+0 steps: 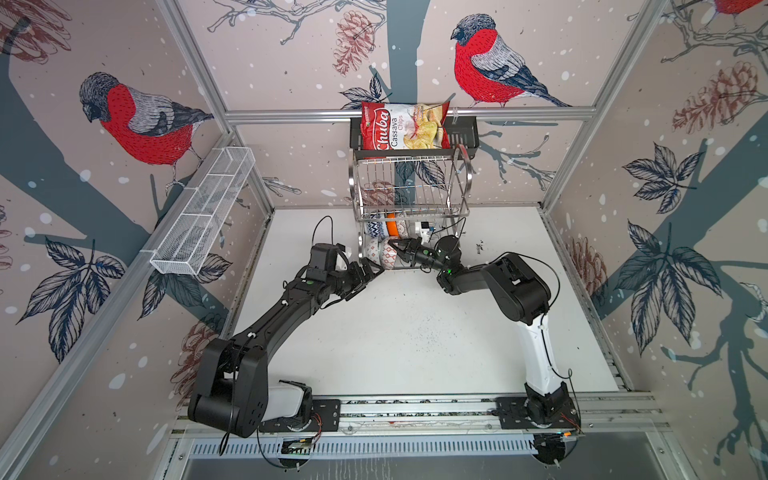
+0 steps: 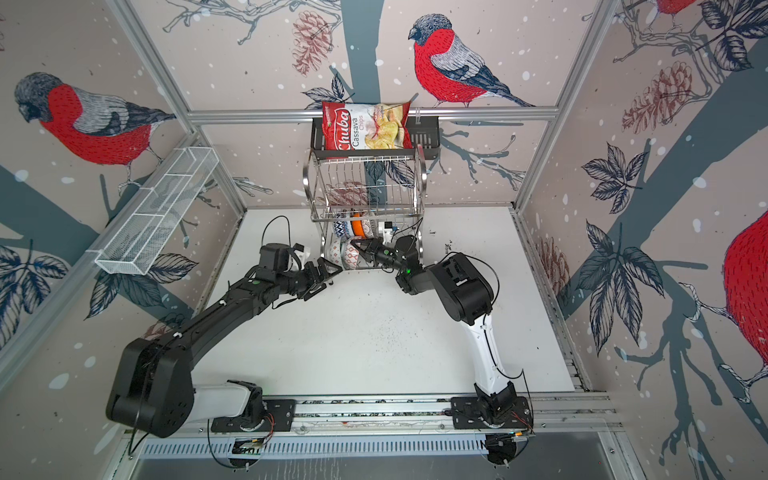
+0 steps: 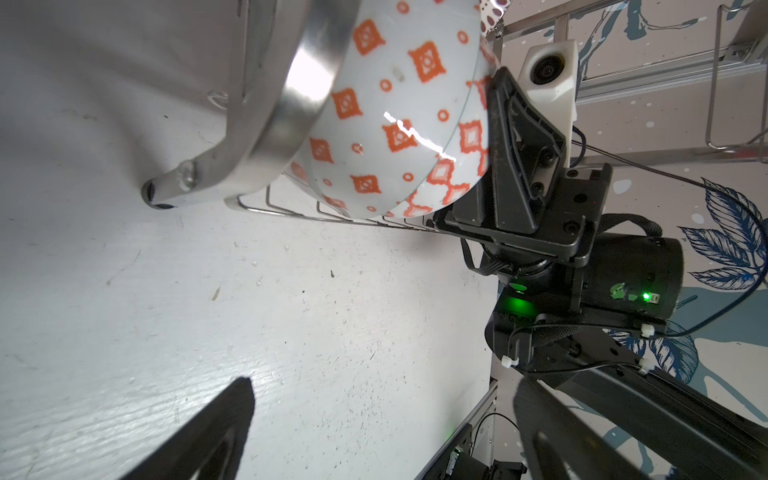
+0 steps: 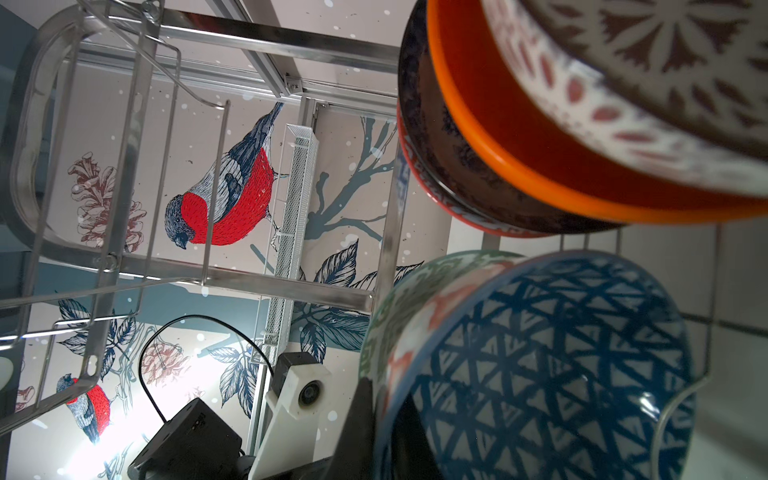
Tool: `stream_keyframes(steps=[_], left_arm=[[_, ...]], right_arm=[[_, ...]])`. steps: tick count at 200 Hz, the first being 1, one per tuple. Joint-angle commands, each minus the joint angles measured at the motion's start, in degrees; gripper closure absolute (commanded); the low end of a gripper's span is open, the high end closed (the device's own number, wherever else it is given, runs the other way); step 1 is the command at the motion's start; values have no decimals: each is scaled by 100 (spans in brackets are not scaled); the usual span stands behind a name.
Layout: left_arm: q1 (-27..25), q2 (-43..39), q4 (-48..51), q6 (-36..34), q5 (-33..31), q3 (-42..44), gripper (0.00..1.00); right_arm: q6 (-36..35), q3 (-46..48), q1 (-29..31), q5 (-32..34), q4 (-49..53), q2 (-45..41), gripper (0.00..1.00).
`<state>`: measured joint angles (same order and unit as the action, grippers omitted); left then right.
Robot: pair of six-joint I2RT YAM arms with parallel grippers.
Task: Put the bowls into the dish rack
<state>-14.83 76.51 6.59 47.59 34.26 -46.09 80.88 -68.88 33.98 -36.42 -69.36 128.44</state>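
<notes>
- left arm (image 1: 270,320): black links, white base segment.
- right arm (image 1: 515,291): white lower link, black housing, green light (image 3: 518,302), white cable ties (image 3: 509,360).
- right gripper (image 3: 492,85): black, triangular, seemingly ribbed; white wrist camera (image 3: 550,70).

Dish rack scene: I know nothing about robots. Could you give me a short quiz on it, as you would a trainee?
1. True or false: the upper tier of the dish rack holds no bowls.
2. What does the right tool grip? A. a cup B. the rim of the orange-diamond bowl C. nothing
3. Fill in: the left tool stands ___ and empty.
Key: 1 true; 2 B; 3 open.
</notes>
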Motion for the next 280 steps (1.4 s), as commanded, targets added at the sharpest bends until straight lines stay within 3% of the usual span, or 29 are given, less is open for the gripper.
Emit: stream_keyframes(steps=[1, 140, 280], left_arm=[[6, 30, -51, -101, -48, -51, 3], [6, 128, -61, -107, -33, -125, 2], [5, 140, -158, -48, -61, -75, 2]], right_arm=[[-93, -6, -14, -48, 85, 15, 100], [-1225, -90, -8, -43, 1519, -398, 96], [-2521, -838, 236, 1, 3324, -417, 92]])
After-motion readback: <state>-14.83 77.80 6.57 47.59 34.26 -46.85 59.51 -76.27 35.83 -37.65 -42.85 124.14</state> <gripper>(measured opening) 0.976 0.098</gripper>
